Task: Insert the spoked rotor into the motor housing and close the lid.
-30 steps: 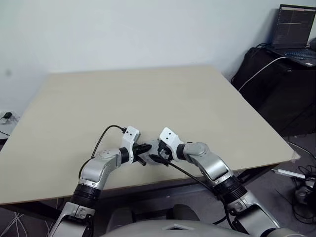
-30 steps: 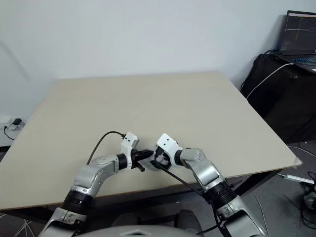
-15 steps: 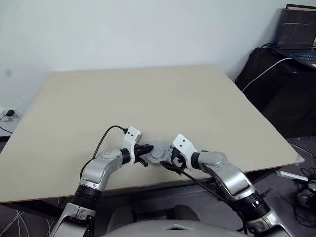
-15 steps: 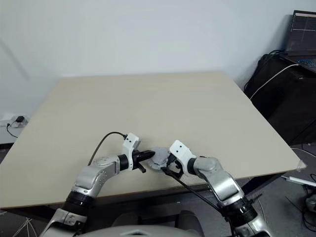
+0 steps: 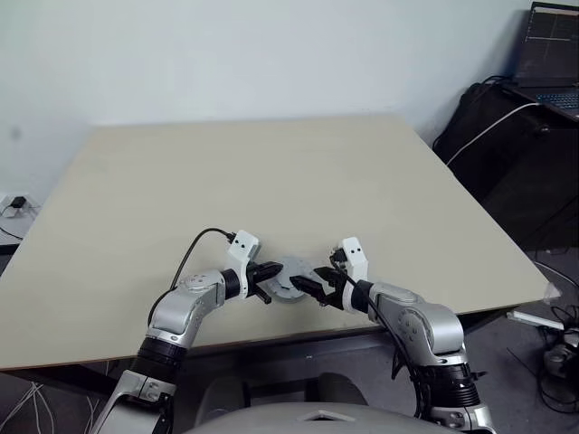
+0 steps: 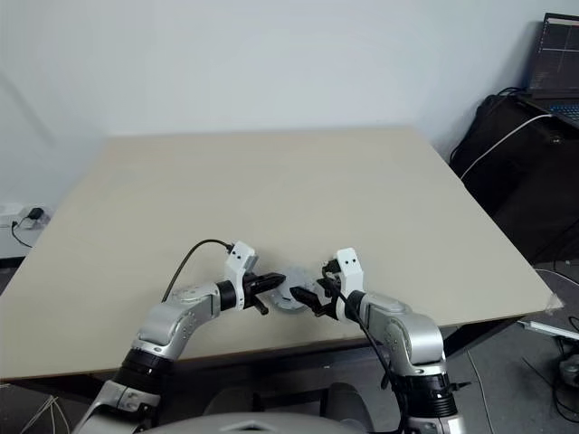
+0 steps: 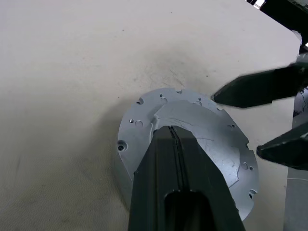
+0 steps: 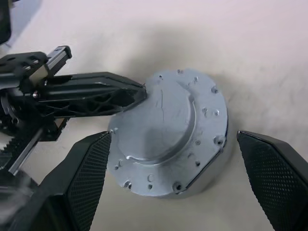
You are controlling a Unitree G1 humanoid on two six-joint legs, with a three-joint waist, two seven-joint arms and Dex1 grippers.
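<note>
The motor housing [image 8: 171, 144] is seen on the table [image 5: 271, 181], near the table's front edge. The lid [image 8: 159, 122] is already laid flat on top of the housing, smooth side up with its raised middle showing. The spoked rotor is judged to be inside, under the lid, though this cannot be checked. So most of the job looks done; what may be left is a last push to seat the lid tight.

The left end effector [image 7: 174, 144] is clenched with nothing between its fingers, and its tip is pressed on the lid. The right end effector [image 8: 175, 178] is spread wide, with one finger on each side of the housing and neither finger touching it.

The table top is plain, pale and flat. Beyond the table a white wall is seen. Off to the table's right, a laptop [image 5: 552, 45] is set on a dark stand.
</note>
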